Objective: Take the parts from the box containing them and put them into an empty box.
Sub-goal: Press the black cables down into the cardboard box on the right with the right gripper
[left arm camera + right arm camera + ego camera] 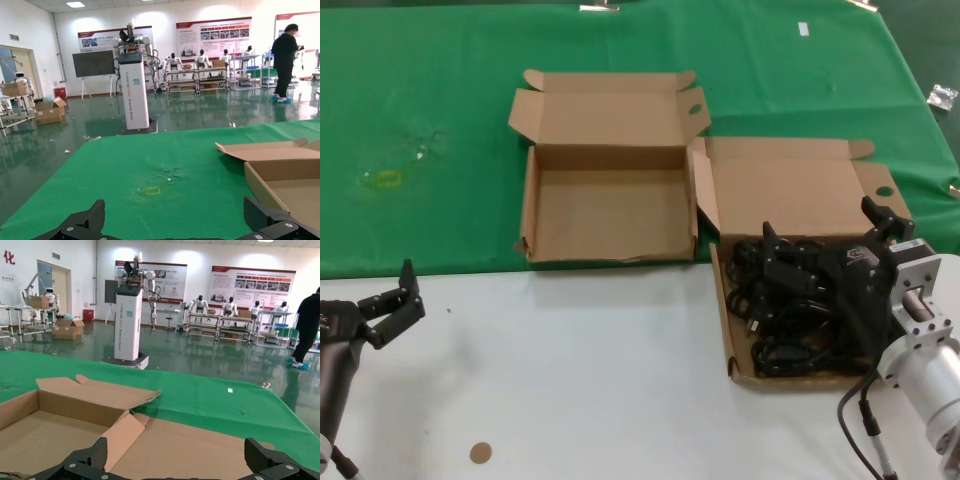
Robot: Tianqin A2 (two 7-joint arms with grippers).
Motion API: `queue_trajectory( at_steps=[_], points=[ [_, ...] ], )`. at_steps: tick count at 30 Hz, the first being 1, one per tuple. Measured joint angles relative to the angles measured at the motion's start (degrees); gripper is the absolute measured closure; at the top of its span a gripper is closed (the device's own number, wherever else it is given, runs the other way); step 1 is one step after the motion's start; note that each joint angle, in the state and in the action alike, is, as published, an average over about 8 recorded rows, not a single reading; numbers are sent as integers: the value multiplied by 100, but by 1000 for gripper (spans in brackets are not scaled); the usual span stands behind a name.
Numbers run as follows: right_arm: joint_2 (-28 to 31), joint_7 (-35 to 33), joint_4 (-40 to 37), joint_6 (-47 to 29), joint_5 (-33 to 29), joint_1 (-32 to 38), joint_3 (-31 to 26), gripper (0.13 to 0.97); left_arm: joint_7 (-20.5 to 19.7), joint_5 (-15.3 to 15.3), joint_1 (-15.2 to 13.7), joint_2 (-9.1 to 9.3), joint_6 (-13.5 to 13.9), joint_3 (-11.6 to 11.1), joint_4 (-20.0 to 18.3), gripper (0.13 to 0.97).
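Right gripper [820, 245] sits over the box containing them [790, 190], fingers spread wide, low above the parts [795, 310]. Not clamped on anything as far as I can tell; the arm body hides the far end of the pile, so contact there is a guess. In the right wrist view both fingertips [82, 462] stand well apart with only cardboard between them.

Parts look like a tangle of black cables, coiled and overlapping, filling the near half of that box. The empty box [610, 205] is just to its left, lid open, the two boxes touching or nearly so at the shared side.

Left gripper [392, 305] is parked at the near-left edge above the white table [570, 360], fingers apart, holding nothing.

Risks from here:
- Tangle: closing on one loop likely drags neighbours up, which then drop between boxes or on the green cloth [440, 90].
- Light cardboard: a snagged cable could lift or slide the source box, shoving it against the empty one.
- The upright side flap [706, 190] between the boxes stands in the transfer path; a low carry would clip it or catch dangling cable on it.
- Shallow grasp on a round cable may slip mid-carry.
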Motion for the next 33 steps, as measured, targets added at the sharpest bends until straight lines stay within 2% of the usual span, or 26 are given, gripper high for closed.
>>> queue_trajectory(
  at_steps=[25, 33],
  points=[
    [0, 0, 0, 0, 0, 0, 0, 129, 0, 0, 0, 0, 0, 0, 0, 156],
    [0, 0, 0, 0, 0, 0, 0, 129, 0, 0, 0, 0, 0, 0, 0, 252]
  ],
)
